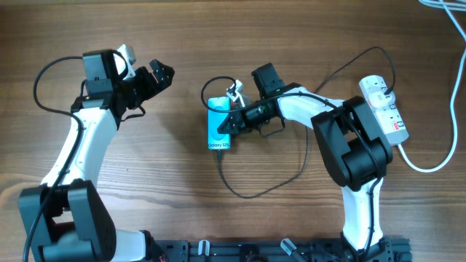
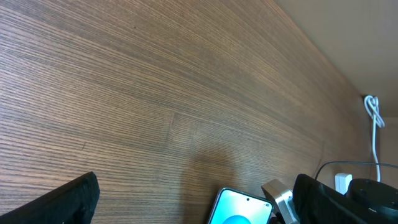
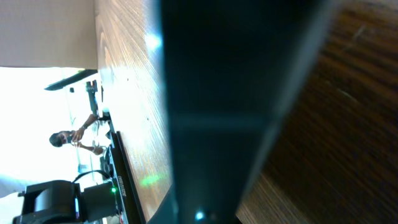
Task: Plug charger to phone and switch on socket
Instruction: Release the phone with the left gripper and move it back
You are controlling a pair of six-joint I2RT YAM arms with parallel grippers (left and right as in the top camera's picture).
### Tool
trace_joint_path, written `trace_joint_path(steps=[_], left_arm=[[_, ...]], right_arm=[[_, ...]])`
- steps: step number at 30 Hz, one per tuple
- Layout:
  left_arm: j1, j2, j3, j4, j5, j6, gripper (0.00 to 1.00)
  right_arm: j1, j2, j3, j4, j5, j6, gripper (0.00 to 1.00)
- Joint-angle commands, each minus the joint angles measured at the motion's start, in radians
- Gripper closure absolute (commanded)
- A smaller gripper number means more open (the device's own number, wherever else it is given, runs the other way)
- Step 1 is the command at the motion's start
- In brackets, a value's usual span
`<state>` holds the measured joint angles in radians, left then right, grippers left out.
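Note:
The phone [image 1: 215, 120] is held just above the table with its teal screen up; its top end also shows in the left wrist view [image 2: 239, 210]. My right gripper [image 1: 230, 122] is shut on the phone's right edge, and a dark slab [image 3: 236, 112] fills the right wrist view. The charger [image 1: 251, 193], a thin black cable, runs from the phone's lower edge in a loop to its white plug [image 1: 373, 85] in the socket [image 1: 388, 113]. I cannot tell whether the tip is seated in the phone. My left gripper [image 1: 162, 73] is open and empty, left of the phone.
The socket's thick white cord [image 1: 429, 166] curves off the right side and also shows in the left wrist view [image 2: 373, 115]. The right arm's black links [image 1: 349, 142] stand between phone and socket. The arm mounting rail [image 1: 277, 251] runs along the front edge.

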<state>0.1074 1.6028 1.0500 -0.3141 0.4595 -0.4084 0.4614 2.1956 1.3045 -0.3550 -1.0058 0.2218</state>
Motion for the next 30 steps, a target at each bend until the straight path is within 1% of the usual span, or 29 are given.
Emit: trace_joint_path(steps=[1, 4, 8, 10, 15, 22, 24, 27, 28, 30], left_arm=[[0.002, -0.003, 0.001, 0.002, -0.016, 0.009, 0.0], [0.002, -0.003, 0.001, 0.002, -0.016, 0.009, 0.0], [0.002, -0.003, 0.001, 0.002, -0.016, 0.009, 0.0], [0.002, -0.003, 0.001, 0.002, -0.016, 0.009, 0.0], [0.002, -0.003, 0.001, 0.002, -0.016, 0.009, 0.0], [0.002, -0.003, 0.001, 0.002, -0.016, 0.009, 0.0], [0.002, -0.003, 0.001, 0.002, -0.016, 0.009, 0.0], [0.002, -0.003, 0.001, 0.002, -0.016, 0.009, 0.0], [0.002, -0.003, 0.001, 0.002, -0.016, 0.009, 0.0], [0.002, -0.003, 0.001, 0.002, -0.016, 0.009, 0.0]], right_arm=[[0.01, 0.028, 0.011, -0.006, 0.07, -0.062, 0.95], [0.01, 0.028, 0.011, -0.007, 0.07, -0.062, 0.94], [0.01, 0.028, 0.011, -0.007, 0.07, -0.061, 0.9], [0.01, 0.028, 0.011, -0.007, 0.073, -0.061, 0.83], [0.01, 0.028, 0.011, 0.003, 0.109, -0.013, 0.81], [0.01, 0.028, 0.011, 0.013, 0.138, 0.0, 0.77], [0.01, 0.028, 0.011, 0.018, 0.161, 0.025, 0.74], [0.01, 0.028, 0.011, 0.017, 0.161, 0.026, 0.66], [0.01, 0.028, 0.011, 0.017, 0.164, 0.035, 0.65], [0.01, 0.028, 0.011, 0.018, 0.233, 0.094, 0.59]])
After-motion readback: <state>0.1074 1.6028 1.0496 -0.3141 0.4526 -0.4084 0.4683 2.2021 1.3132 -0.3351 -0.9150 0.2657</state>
